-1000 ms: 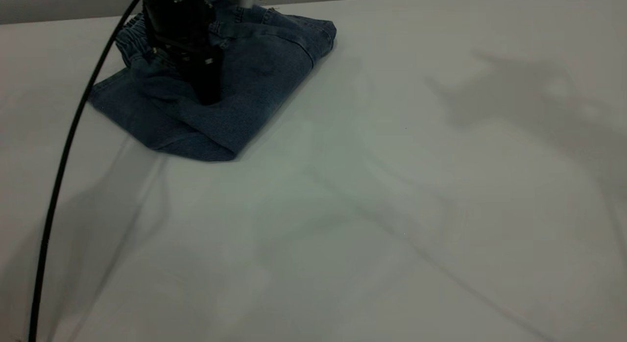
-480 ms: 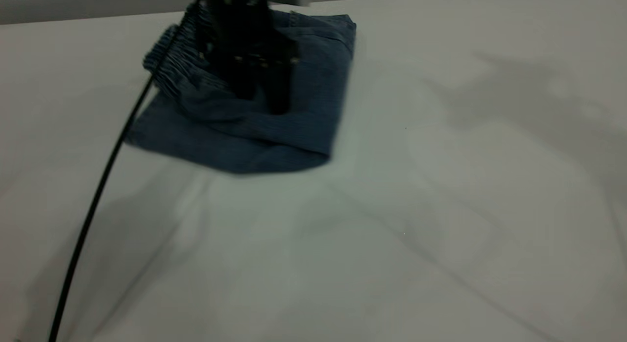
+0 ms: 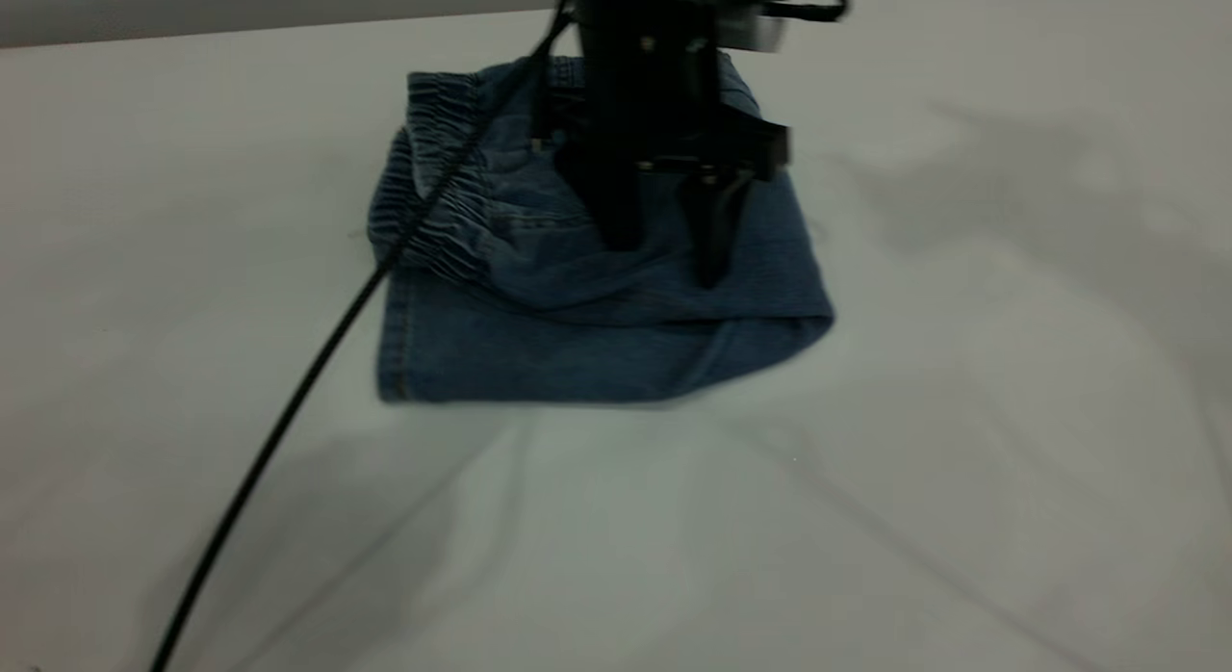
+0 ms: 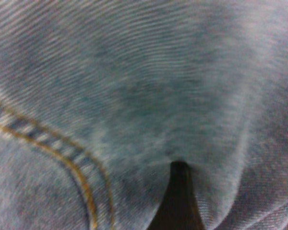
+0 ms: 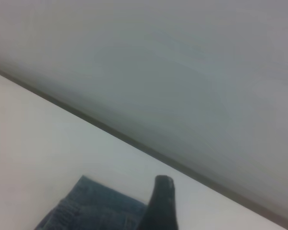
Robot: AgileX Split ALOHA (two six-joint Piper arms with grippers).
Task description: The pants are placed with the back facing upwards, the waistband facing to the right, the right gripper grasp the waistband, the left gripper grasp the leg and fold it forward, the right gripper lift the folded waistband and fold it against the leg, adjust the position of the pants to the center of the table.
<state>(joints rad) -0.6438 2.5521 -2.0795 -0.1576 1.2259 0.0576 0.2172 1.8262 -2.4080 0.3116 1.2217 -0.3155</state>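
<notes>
The table (image 3: 962, 460) is a broad pale surface, smooth, with long faint shadows of the arms and cables across it. On it, toward the far side and near the middle of its width, lie the pants (image 3: 597, 345): blue denim folded into a rough square bundle, the gathered elastic waistband (image 3: 423, 210) turned to the exterior view's left and lying on top of the folded leg. The folding looks done, so the step in hand is likely the shift to the table's centre.

The left gripper (image 3: 664, 244) stands on top of the bundle, jaws apart, both tips pressed down into the denim. Its cable (image 3: 289, 412) trails across the waistband and off the near edge. The right gripper (image 5: 159, 203) is out of the exterior view; only one dark finger shows in its own camera, so whether its jaws are open or closed I cannot tell.

The risk is in dragging by friction alone. The top layer could slide over the lower one and open the fold, or the tips could skid. The cable could also snag the waistband.
</notes>
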